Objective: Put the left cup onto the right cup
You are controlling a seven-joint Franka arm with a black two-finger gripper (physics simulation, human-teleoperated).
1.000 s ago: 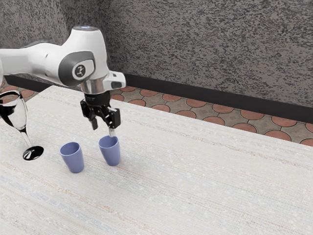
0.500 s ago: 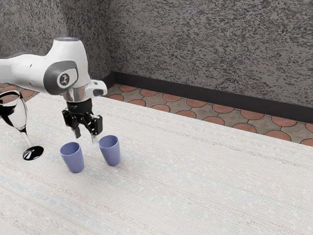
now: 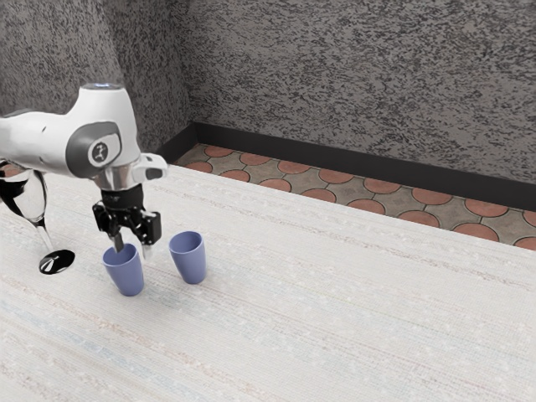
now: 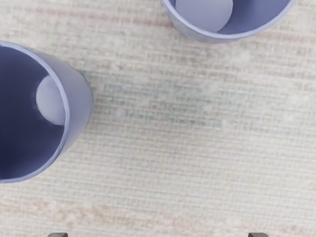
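Two blue-violet cups stand upright on the pale table (image 3: 335, 293), a small gap between them. The left cup (image 3: 124, 269) is toward the exterior view's left, the right cup (image 3: 188, 256) beside it. My gripper (image 3: 131, 249) hangs open just above the left cup's rim, toward the side that faces the right cup, with nothing held. In the wrist view the nearer cup (image 4: 29, 113) is probably the left cup, and the farther cup (image 4: 224, 17) the right one, with bare table between them.
A wine glass (image 3: 32, 205) with a dark base (image 3: 57, 262) stands near the table's edge at the exterior view's left, close to the left cup. Beyond the table's far edge are a tiled floor (image 3: 377, 193) and rough grey walls.
My hand has moved toward the exterior view's left, from over the right cup to over the left cup, and dropped lower. Both cups have stayed put.
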